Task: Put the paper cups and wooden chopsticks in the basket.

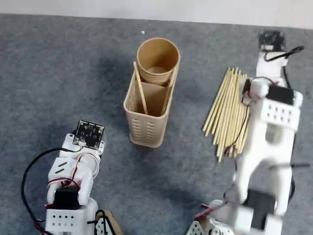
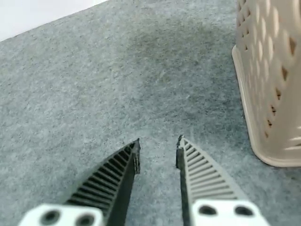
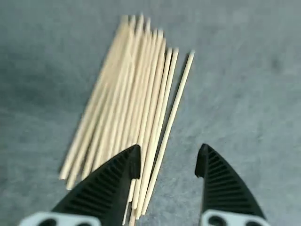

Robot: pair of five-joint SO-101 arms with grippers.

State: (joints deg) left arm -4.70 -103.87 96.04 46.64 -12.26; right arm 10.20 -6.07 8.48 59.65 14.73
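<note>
The left gripper (image 2: 158, 141) is seen part open, w/ a narrow gap betw. the jaws and nothing held. Grey felt mat (image 2: 94, 70) lies under the tips, and the basket (image 2: 273, 84) stands near, off to one side. The right gripper (image 3: 170, 149) is spread wider, likewise w/ nothing gripped. It is held over the near ends of the loose chopsticks (image 3: 127, 94). One finger (image 3: 108, 188) overlaps the bundle, but contact cannot be told. In the high view the basket is found approx. at centre, a little above the middle. The paper cups (image 1: 157, 58) are set nested in its upper compartment. Two single sticks (image 1: 141, 90) are leant in the lower compartment, one along each side wall. The loose bundle is fanned out right of centre, well apart from the basket, w/ its right part covered by the right arm (image 1: 269, 142). The left arm (image 1: 73, 171) is placed at lower left.
</note>
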